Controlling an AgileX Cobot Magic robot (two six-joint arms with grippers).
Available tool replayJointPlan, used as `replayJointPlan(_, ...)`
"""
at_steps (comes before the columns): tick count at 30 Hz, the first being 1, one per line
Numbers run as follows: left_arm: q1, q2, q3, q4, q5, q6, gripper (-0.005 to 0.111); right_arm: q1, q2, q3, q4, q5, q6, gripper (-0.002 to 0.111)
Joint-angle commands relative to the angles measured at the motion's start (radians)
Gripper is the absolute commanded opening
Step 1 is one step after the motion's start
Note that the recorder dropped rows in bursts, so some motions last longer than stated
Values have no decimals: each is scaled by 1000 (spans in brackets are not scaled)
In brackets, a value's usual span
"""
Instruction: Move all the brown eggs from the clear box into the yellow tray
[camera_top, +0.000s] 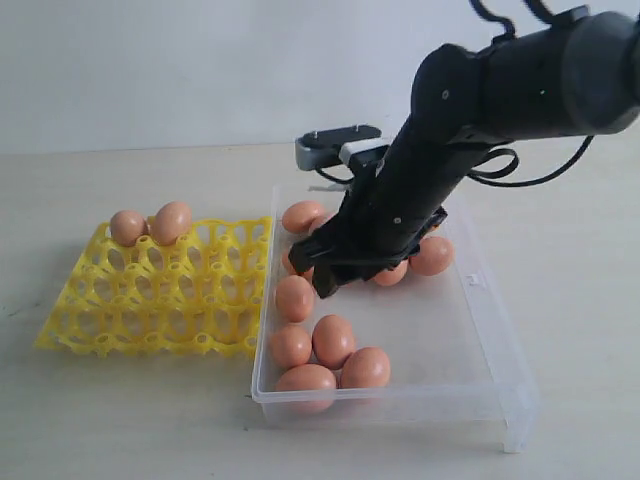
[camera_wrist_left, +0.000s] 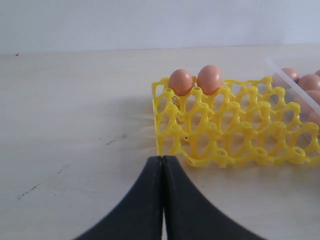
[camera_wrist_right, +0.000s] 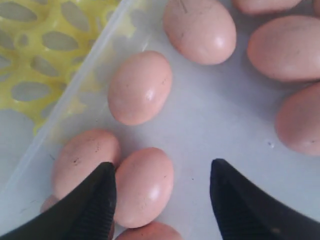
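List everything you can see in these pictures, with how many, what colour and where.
table: one, pale beige, under everything.
clear box: one, transparent, right of centre.
yellow tray: one, bright yellow, beside the clear box's left wall.
brown eggs in tray: two, orange-brown, side by side in far-row cups; the other cups are empty.
brown eggs in box: at least eight showing, orange-brown, loose, mostly towards the tray side; the right arm hides some.
left gripper: one, black, shut, raised over the table short of the tray.
right gripper: one, black, open, down in the box just above the eggs.
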Motion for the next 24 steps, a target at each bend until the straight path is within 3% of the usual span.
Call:
replayJointPlan(1, 1, -6, -4, -1, -10, 3, 0, -5, 71, -13, 10, -4, -1, 55)
replayJointPlan(11, 1, -6, -4, -1, -10, 3, 0, 49, -78, -60, 17, -187, -12, 55)
replayJointPlan(24, 1, -6, -4, -1, -10, 3, 0, 49, -43, -176, 82, -235, -12, 55)
